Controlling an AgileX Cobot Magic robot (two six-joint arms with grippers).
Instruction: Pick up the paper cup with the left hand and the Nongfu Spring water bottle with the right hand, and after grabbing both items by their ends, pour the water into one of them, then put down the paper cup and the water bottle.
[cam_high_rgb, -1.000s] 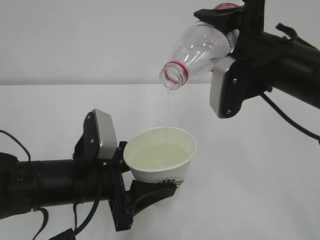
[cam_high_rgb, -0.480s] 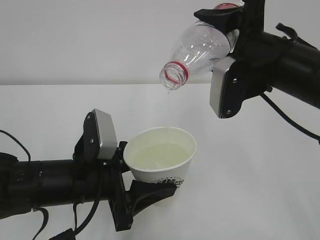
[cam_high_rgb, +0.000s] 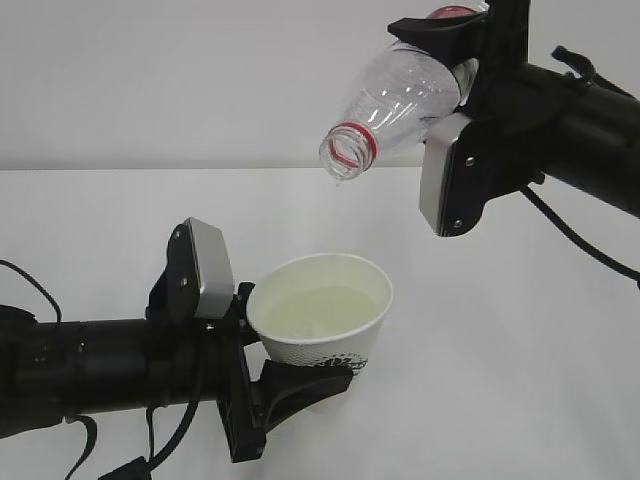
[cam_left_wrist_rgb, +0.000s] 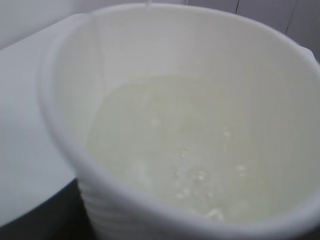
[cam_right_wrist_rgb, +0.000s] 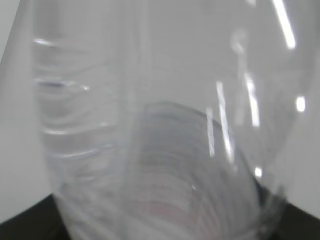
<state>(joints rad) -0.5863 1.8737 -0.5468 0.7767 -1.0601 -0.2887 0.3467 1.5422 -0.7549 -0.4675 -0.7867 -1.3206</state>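
Above the white tabletop (cam_high_rgb: 520, 330), exterior view: the right hand (cam_high_rgb: 455, 75) grasps the Nongfu Spring water bottle (cam_high_rgb: 395, 105) by its base end, tilted neck-down with the open mouth over the paper cup (cam_high_rgb: 322, 312); the bottle looks nearly empty and no stream is visible below its mouth; the left hand (cam_high_rgb: 270, 365) grasps the paper cup at its lower part, holding it upright and clear of the tabletop, toward the near edge; the water (cam_high_rgb: 318, 310) lies as a pale pool in the cup. Left wrist view: the paper cup (cam_left_wrist_rgb: 65, 125) fills the frame, with the water (cam_left_wrist_rgb: 190, 145) showing small bubbles on its surface; the gripper itself is not clearly seen here. Right wrist view: the clear ribbed wall of the bottle (cam_right_wrist_rgb: 150, 150) is seen, blurred; the dark jaws show only at the bottom corners, so the grip is read from the exterior view. Risks, as judgement: the thin cup could buckle under a tighter squeeze or tip while being lowered, spilling its contents; a last drip from the neck could land outside the rim if either arm drifts sideways; the bottle, held by its end alone, could swing or slip when righted. Surroundings: a plain, matte white tabletop against a bare pale wall; nothing else stands on it.
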